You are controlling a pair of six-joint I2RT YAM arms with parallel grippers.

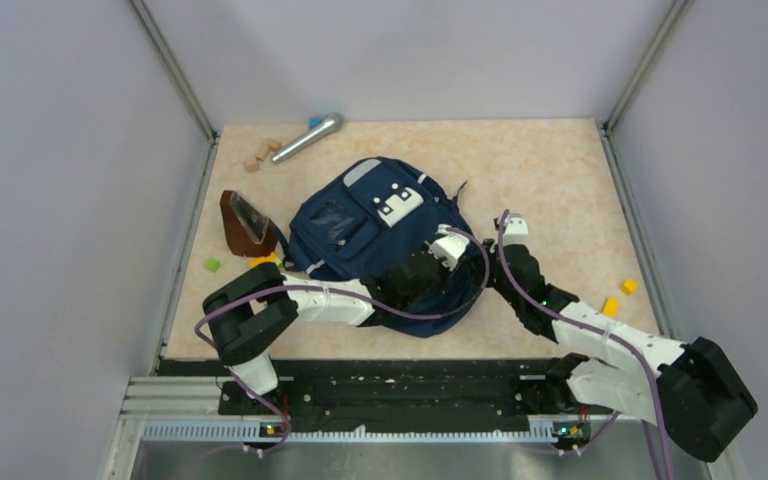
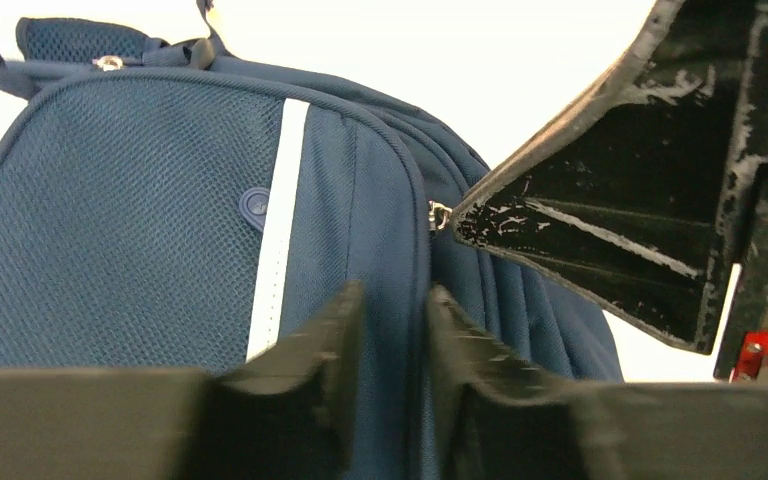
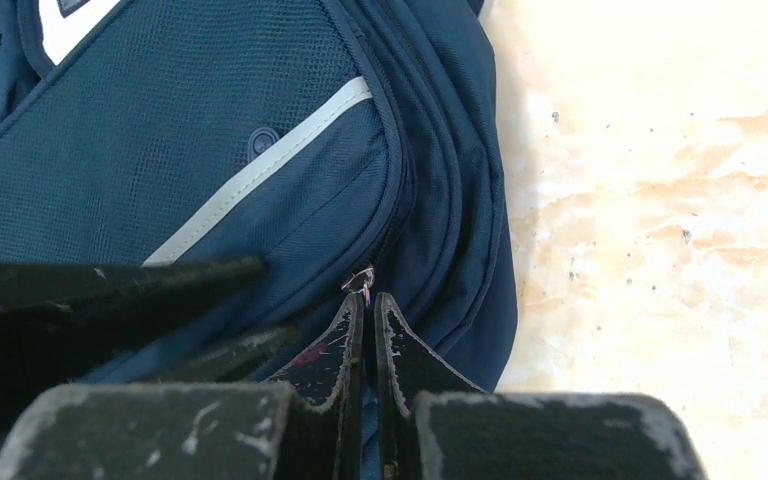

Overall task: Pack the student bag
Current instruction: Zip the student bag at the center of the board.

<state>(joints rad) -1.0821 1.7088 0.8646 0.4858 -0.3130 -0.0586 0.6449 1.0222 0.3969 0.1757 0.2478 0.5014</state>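
You had little of the packing done. The student bag lay flat at the table's centre, its visible zips looking closed. Loose things sat outside it: a silver microphone at its 11 o'clock, a brown stand at 9, and yellow blocks at 4.

Your right gripper was clenched at the bag's 3 o'clock edge, with the zip pull at its tips. Your left gripper straddled a seam, jaws narrowly apart; I couldn't tell if they pinched.

The bag was navy mesh with pale stripes.
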